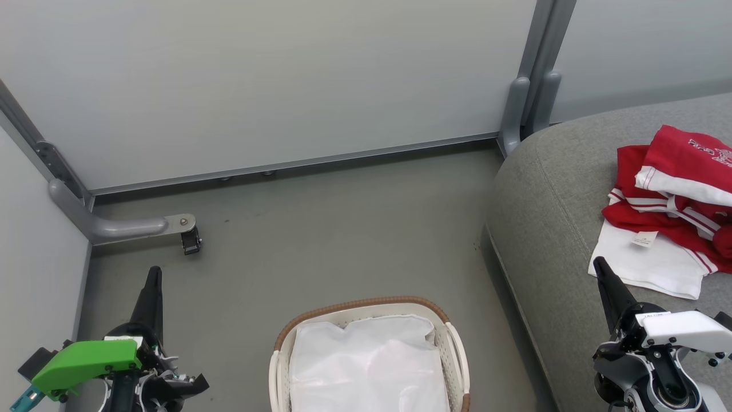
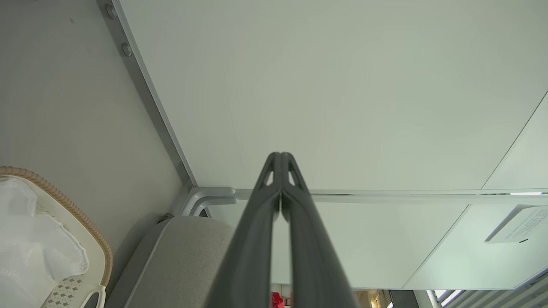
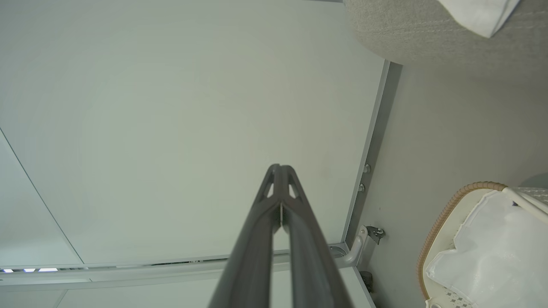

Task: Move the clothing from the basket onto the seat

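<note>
The clothing (image 1: 669, 200) lies in a loose red-and-white heap on the seat (image 1: 549, 217), at the right of the head view, with a white panel and its small tag toward the cushion's near edge. The basket (image 1: 366, 306) stands on the grey floor (image 1: 320, 229) at bottom centre, just beside the seat's left flank, and its white liner (image 1: 366, 366) is spread inside it. The left gripper (image 1: 153, 274) sits at the lower left, over the floor and well apart from the basket. Its two dark fingers are pressed together along the tips and grip nothing, and the left wrist view shows them meeting in front of the pale wall panel (image 1: 286, 80). The right gripper (image 1: 600, 266) sits at the lower right above the seat. Its fingers are likewise fully closed with nothing between them. In the head view its tip appears just beside the corner of the white panel. The right wrist view shows the fingers apart from that fabric and aimed at the wall panel. A grey support foot (image 1: 143, 226) rests on the floor beyond the left gripper
</note>
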Tool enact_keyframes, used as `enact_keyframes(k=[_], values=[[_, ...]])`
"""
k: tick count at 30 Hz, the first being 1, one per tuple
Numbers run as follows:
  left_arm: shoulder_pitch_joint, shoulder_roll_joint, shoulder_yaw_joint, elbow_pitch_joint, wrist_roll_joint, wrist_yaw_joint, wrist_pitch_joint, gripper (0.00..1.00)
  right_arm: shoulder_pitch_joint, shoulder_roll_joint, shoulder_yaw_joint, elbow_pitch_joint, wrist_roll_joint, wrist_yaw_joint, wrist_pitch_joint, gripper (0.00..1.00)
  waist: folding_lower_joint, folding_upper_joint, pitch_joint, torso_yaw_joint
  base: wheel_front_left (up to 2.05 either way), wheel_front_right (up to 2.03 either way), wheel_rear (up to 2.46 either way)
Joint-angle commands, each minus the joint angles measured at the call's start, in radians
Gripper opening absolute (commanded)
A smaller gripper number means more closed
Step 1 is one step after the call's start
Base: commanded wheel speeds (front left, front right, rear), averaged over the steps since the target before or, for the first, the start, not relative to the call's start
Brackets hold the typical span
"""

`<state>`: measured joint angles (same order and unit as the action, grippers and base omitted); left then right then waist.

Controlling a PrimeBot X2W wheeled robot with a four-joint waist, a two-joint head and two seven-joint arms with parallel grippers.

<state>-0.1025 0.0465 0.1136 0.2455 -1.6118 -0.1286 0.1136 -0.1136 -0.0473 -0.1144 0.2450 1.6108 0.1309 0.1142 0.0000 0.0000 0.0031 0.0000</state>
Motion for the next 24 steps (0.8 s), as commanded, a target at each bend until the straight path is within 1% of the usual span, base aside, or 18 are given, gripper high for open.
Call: enact_keyframes(k=[1, 24], values=[[-0.012, 0.007, 0.002, -0.002, -0.003, -0.006, 0.004, 0.00, 0.011, -0.006, -0.002, -0.003, 0.004, 0.000, 0.003, 0.00, 0.0000, 0.0000, 0.000, 0.000, 0.00, 0.00, 0.00], [-0.012, 0.007, 0.002, -0.002, -0.003, -0.006, 0.004, 0.00, 0.011, -0.006, -0.002, -0.003, 0.004, 0.000, 0.003, 0.00, 0.0000, 0.0000, 0.000, 0.000, 0.00, 0.00, 0.00]])
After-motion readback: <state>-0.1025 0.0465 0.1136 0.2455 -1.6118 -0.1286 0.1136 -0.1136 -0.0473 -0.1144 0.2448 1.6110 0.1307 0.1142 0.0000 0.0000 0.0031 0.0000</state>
